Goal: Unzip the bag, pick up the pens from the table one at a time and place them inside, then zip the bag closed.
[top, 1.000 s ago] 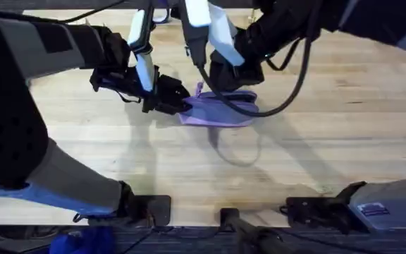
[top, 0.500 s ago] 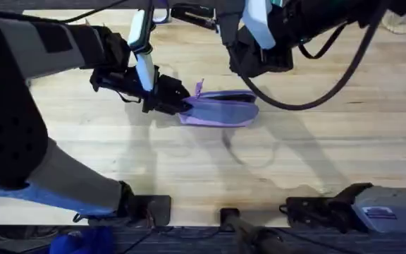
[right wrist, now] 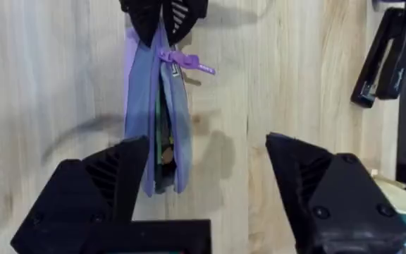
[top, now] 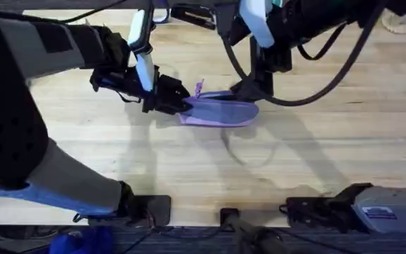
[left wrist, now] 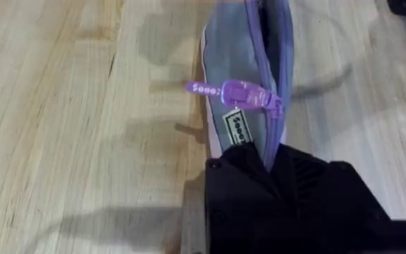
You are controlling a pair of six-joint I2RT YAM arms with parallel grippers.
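From overhead, the arm bases sit along the near edge of the table [top: 309, 152]; bare plank grain runs between them and the work; the bag [top: 220, 110] is held upright just past the table's middle, its long axis running from nine o'clock to three o'clock; the left hand [top: 177, 101] is at the bag's nine o'clock end, clamped on the fabric there, its arm stretching in low from the left; the right hand [top: 254, 88] hangs above the bag's three o'clock end, pointing steeply down, its arm coming over from the far right with a black cable looping beneath it.

The left wrist view adds what the overhead cannot resolve: the purple zipper pull [left wrist: 235, 94] lies tipped over onto the grey-blue side panel near the clamped end, with a small label just beside it; the left hand [left wrist: 263, 159] has its fingers closed together on the end of the bag [left wrist: 249, 63].

The right wrist view looks along the bag [right wrist: 155, 113] from the other end; the zipper stands open there, and dark and green items show inside the mouth; the right hand [right wrist: 206, 169] has its fingers spread wide apart, one beside the open end, gripping nothing; the left hand [right wrist: 162, 15] pinches the far end; a black stapler [right wrist: 380, 58] lies on the table well apart.
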